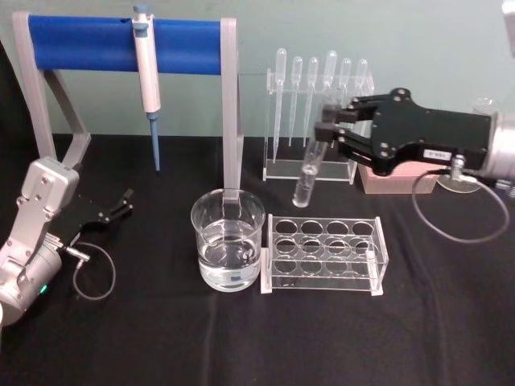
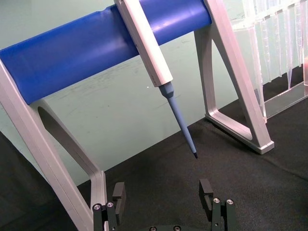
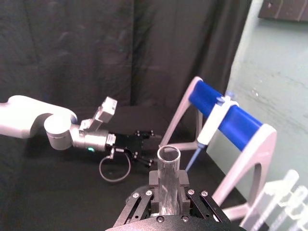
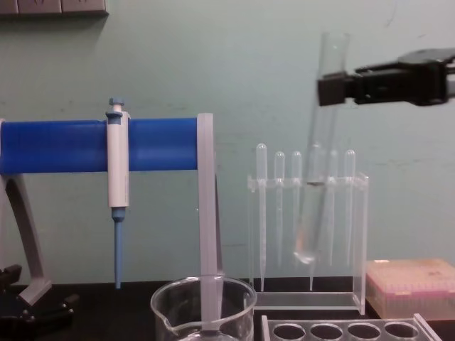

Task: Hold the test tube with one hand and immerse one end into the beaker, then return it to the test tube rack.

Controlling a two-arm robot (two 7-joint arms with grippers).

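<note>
The test tube (image 1: 308, 173), a long clear glass tube, hangs slightly tilted in the air with its round bottom down, in front of the pipette stand. My right gripper (image 1: 330, 126) is shut on its upper part, just below the open rim (image 3: 169, 154). In the chest view the test tube (image 4: 318, 163) is high above the table, to the right of the beaker (image 4: 204, 307), held by the right gripper (image 4: 334, 89). The beaker (image 1: 228, 240), wide and part-filled with clear liquid, stands at the table's middle. My left gripper (image 2: 162, 195) rests open at the left (image 1: 121, 203), holding nothing.
A clear test tube rack (image 1: 323, 255) lies right of the beaker. Behind it stands a stand of thin pipettes (image 1: 315, 121). A white-and-blue pipettor (image 1: 146, 76) hangs on a blue-barred frame (image 1: 80, 42) at the back left. A pink box (image 1: 398, 178) sits at the back right.
</note>
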